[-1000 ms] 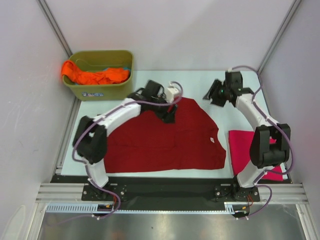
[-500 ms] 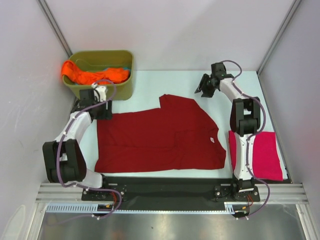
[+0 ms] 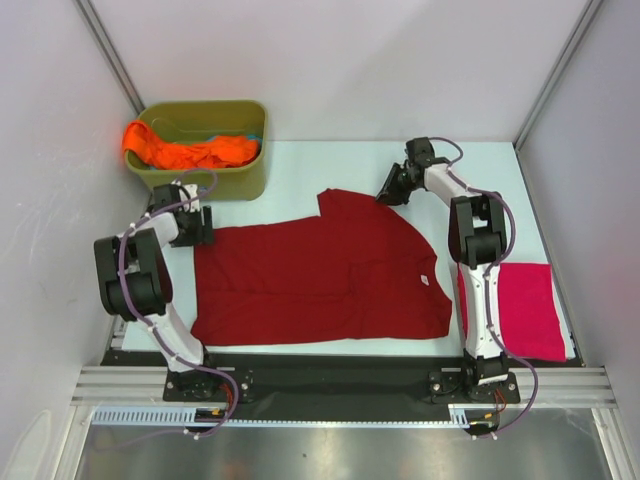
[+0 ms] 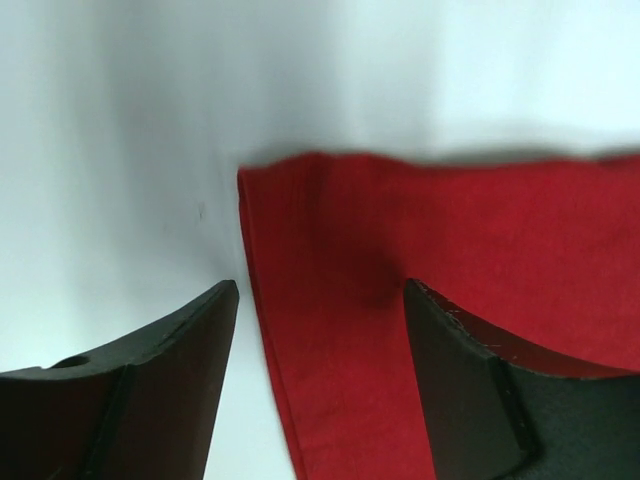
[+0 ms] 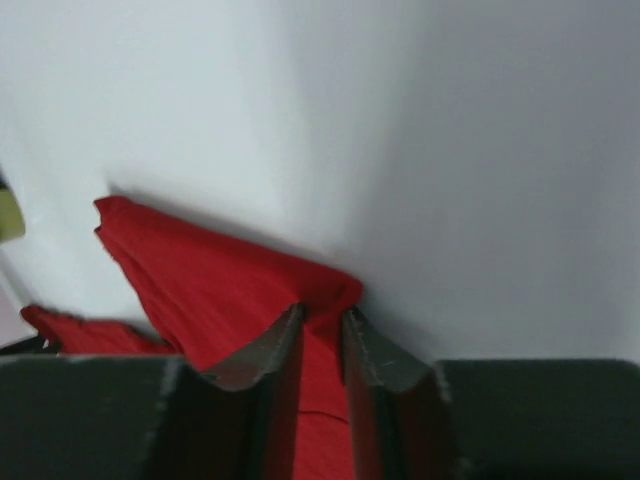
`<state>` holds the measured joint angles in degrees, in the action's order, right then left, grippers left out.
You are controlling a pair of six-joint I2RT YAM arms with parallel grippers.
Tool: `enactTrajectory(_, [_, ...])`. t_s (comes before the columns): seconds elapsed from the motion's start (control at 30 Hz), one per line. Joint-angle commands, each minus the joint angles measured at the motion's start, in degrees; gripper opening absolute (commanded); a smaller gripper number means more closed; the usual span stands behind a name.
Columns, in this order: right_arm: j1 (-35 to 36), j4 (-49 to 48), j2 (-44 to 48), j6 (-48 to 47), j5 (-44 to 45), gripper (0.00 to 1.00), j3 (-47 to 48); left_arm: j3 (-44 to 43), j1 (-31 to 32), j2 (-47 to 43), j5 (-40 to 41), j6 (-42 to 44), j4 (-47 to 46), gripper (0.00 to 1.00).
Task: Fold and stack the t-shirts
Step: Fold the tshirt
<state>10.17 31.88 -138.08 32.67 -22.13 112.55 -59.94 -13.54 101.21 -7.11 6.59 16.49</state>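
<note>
We see the dark red cloth t-shirt [image 3: 320, 270] lying spread flat across the middle of the pale worktop [image 3: 300, 170]. The left tool [image 4: 318, 290] stands wide open astride the shirt's far left corner, one finger over the cloth and one over bare worktop, and it holds nothing. The right tool [image 5: 322, 312] is at the shirt's far right edge. Its fingers are nearly together with a raised fold of the red cloth pinched between them.

Just beyond the left tool stands the olive-green plastic tub [image 3: 205, 180]. The vivid orange cloth t-shirt [image 3: 190, 150] is bunched over its rim, with a scrap of teal showing behind it. The bright magenta-pink cloth t-shirt [image 3: 525, 310] lies folded at the near right, just beside the red one. In the top view the right arm hides its left edge.

A pale sticker [image 3: 185, 187] is on the tub's front and a small white tag [image 3: 427, 280] sits by the red shirt's right edge. We cannot read the writing on either.
</note>
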Motion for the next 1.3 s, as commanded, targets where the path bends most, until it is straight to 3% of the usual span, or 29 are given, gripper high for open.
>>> enactTrajectory(0.0, [0.72, -1.64, -0.7, 2.49, -3.27, 0.24, -0.84, -5.27, -0.78, 3.1, -2.63, -2.8, -3.57, 0.72])
enactTrajectory(0.17, [-0.42, -3.4, 2.46, 2.93, -2.13, 0.06, -2.69, -9.4, -1.84, 5.49, -4.57, -4.04, -3.48, 0.71])
enactTrajectory(0.27, [-0.86, -4.1, 3.78, 2.67, -2.48, 0.01, -3.04, -10.45, -2.19, 6.19, -6.06, -4.39, -3.31, 0.71])
enactTrajectory(0.37, [-1.03, -4.46, 4.92, 2.32, -3.01, 0.0, -3.04, -12.3, -2.19, 8.82, -6.95, -4.57, -1.2, 0.65])
enactTrajectory(0.4, [-1.12, -4.37, 5.54, 2.23, -2.75, 0.0, -3.13, -12.48, -2.19, 9.18, -7.38, -4.57, -0.42, 0.54])
enactTrajectory(0.57, [-1.3, -6.04, 9.49, 1.09, -1.95, 0.0, -5.32, -11.69, -2.19, 9.1, -10.81, -2.82, -0.06, 0.26])
enactTrajectory(0.67, [-1.47, -6.21, 12.39, -0.76, 0.24, 0.0, -7.52, -11.69, -2.11, 8.57, -11.95, -1.76, 0.12, 0.0])
enactTrajectory(0.87, [-2.35, -7.8, 18.37, -4.19, 1.82, 0.0, -13.4, -11.34, -2.19, 5.24, -17.49, 0.7, -0.32, 0.0])
enactTrajectory(1.03, [-2.44, -9.9, 23.02, -5.95, 2.0, 0.0, -17.62, -12.65, -2.1, 3.91, -16.36, 3.6, 2.4, 0.01])
enactTrajectory(1.07, [-2.27, -10.6, 23.29, -5.77, 1.22, 0.0, -18.33, -12.57, -2.19, 4.08, -15.48, 4.04, 2.32, 0.25])
enactTrajectory(1.1, [-1.83, -11.65, 23.38, -5.86, 0.78, 0.0, -19.12, -12.65, -2.11, 4.35, -12.78, 4.48, 2.06, 0.43])
enactTrajectory(1.13, [-1.65, -11.66, 23.3, -5.86, 0.51, 0.0, -19.3, -13.35, -2.02, 4.78, -11.88, 5.01, 2.05, 0.51])
enactTrajectory(1.17, [-1.65, -11.66, 22.95, -5.42, 0.42, 0.0, -19.21, -14.14, -1.93, 6.18, -10.39, 6.23, 3.19, 0.56])
enactTrajectory(1.27, [-1.47, -12.63, 22.85, -4.54, -0.28, 0.0, -19.74, -17.48, -1.4, 9.43, -6.25, 9.57, 5.83, 0.57])
